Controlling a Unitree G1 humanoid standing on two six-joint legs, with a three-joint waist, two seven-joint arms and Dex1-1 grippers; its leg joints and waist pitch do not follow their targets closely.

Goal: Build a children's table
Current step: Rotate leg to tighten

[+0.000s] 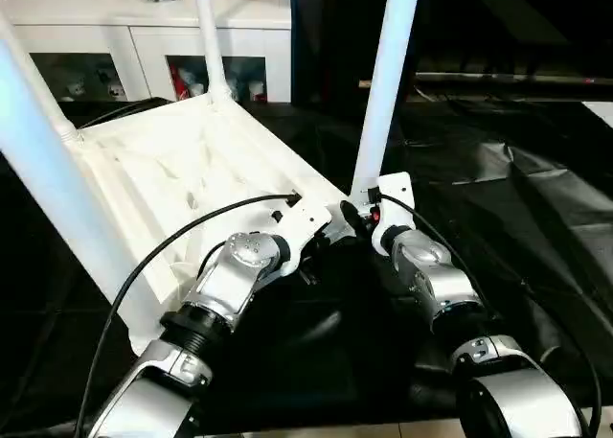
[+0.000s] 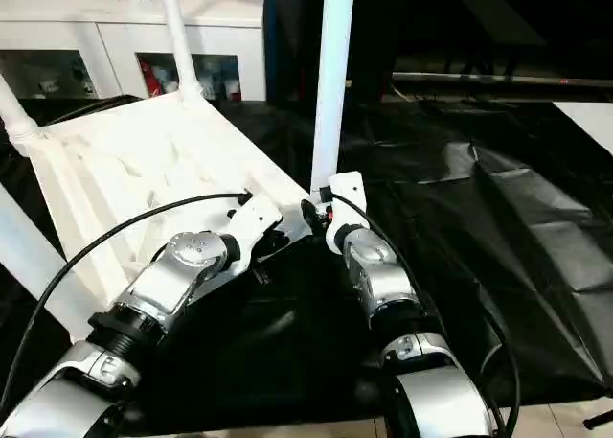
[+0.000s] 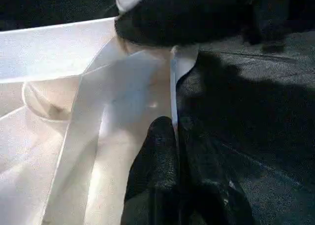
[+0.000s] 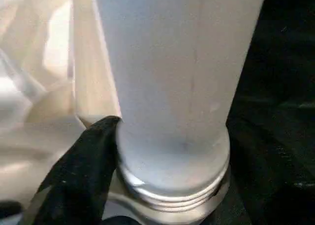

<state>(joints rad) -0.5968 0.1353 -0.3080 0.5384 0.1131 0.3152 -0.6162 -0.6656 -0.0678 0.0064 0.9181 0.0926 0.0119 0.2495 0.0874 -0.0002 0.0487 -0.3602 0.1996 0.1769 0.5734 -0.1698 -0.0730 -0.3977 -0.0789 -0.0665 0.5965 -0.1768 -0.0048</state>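
Note:
The white tabletop (image 1: 172, 170) lies upside down and tilted on the black sheet, ribbed underside up. Several white legs stand in its corner sockets: one at the back (image 1: 209, 35), a large near one on the left (image 1: 48, 179), and one at the near right corner (image 1: 388, 83). My left gripper (image 1: 326, 225) is shut on the tabletop's thin rim (image 3: 183, 62) beside that corner, one finger on each side of it. My right gripper (image 1: 359, 216) is at the foot of the near right leg (image 4: 182, 62), just above its threaded collar (image 4: 172, 185).
A white glass-door cabinet (image 1: 144, 26) stands behind the tabletop. Crumpled black sheeting (image 1: 498, 198) covers the floor to the right. Black cables (image 1: 163, 246) loop over my left forearm and the tabletop's near edge.

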